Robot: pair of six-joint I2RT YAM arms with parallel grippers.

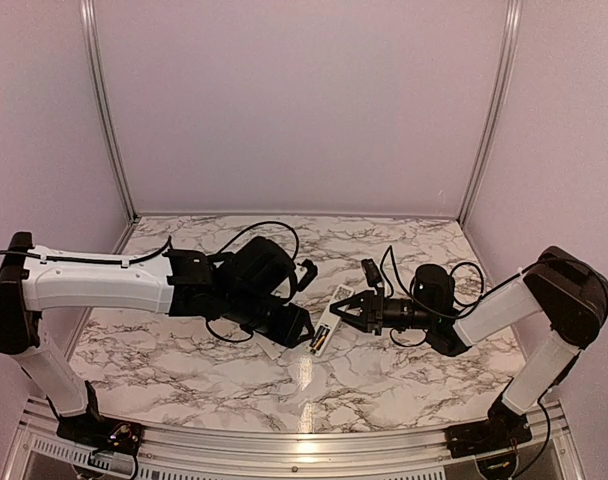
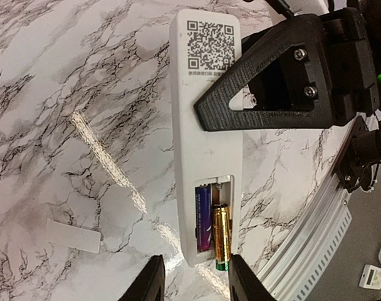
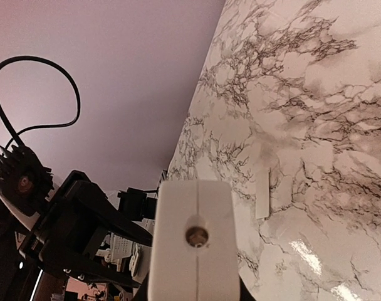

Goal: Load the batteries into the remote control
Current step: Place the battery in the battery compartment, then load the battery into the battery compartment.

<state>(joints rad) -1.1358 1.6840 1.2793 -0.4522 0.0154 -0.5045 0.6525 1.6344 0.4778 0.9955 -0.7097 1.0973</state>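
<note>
My right gripper [image 2: 209,116] lies across the remote [image 2: 206,150] and hides part of its back near the QR code, and in that wrist's own view the remote's end blocks my fingertips. My left gripper [image 2: 197,283] is cut off by its view's bottom edge. From above, the batteries [image 1: 319,343] are small.

remote control [image 2: 206,157] — white, back up | dark battery [image 2: 203,216] seated | golden battery [image 2: 221,235] protruding
</note>
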